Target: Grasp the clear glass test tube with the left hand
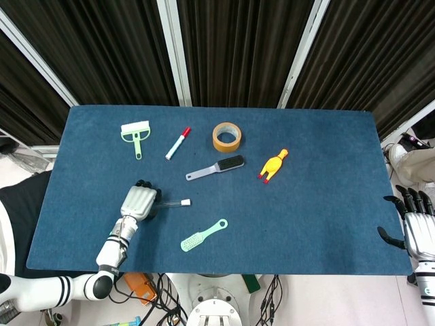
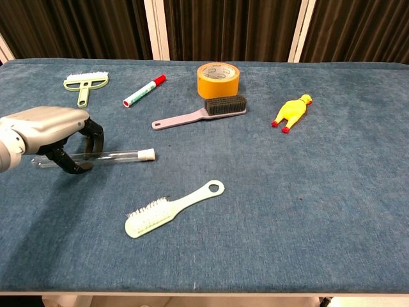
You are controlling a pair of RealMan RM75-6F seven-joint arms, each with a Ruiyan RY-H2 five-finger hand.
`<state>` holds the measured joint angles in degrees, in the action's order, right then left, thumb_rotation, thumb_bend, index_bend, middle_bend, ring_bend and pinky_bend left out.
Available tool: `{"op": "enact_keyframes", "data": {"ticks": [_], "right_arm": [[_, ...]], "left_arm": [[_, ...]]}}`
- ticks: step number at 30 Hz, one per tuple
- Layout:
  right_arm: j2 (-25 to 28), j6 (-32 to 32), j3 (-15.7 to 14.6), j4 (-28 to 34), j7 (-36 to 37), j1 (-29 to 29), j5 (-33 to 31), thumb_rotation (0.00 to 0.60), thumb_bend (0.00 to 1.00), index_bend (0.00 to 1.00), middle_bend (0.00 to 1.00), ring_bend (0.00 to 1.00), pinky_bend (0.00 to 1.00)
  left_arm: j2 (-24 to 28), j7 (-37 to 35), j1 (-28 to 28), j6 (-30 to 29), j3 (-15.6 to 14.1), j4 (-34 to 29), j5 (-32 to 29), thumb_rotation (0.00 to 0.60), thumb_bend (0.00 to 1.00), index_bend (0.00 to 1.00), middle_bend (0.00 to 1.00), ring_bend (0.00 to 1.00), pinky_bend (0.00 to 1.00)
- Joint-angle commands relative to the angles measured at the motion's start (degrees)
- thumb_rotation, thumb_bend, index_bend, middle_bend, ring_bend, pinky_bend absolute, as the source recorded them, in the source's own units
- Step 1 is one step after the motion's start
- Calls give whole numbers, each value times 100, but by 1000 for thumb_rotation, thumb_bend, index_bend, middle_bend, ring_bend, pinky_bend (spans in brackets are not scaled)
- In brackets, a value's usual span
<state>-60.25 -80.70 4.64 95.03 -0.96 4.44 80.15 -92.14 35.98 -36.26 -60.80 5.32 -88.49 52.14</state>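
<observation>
Blue tbl [image 2: 307,211] — tube [image 2: 118,155] under L hand [image 2: 54,131]

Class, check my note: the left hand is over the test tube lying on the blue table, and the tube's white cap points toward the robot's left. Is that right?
Not quite. The left hand is over the test tube on the blue table, but the chest view shows the tube's white cap pointing toward the robot's right, away from the hand.

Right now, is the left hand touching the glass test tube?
Cannot tell. In the chest view the left hand arches over the test tube, fingers on both sides of it, but neither contact nor gap shows plainly.
</observation>
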Motion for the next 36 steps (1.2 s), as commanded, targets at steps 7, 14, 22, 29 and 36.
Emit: {"op": "enact_keyframes", "data": {"ticks": [7,14,22,29,36], "right_arm": [[0,15,-1,0,0,9,-3,600,356,316,136,105,21],[-4,15,-2,5,-7,9,-8,600,356,316,136,105,21],[-2,21,-4,11,-10,10,-16,600,355,316,136,105,21],[1,17,-7,23,-18,4,-24,600,355,316,136,105,21],[0,20,-13,35,-33,1,-30,600,355,316,136,105,21]], "left_arm": [[54,-91,-14,22,-15,-6,65,600,378,561,587,276,224],[156,-103,-24,50,-39,-82,58,600,440,593,611,296,239],[435,-528,29,34,33,-448,315,600,440,600,617,296,239],[967,-1428,88,272,217,-945,593,600,440,615,618,296,239],[1502,-2035,121,420,358,-1300,777,600,440,615,618,296,239]]}}
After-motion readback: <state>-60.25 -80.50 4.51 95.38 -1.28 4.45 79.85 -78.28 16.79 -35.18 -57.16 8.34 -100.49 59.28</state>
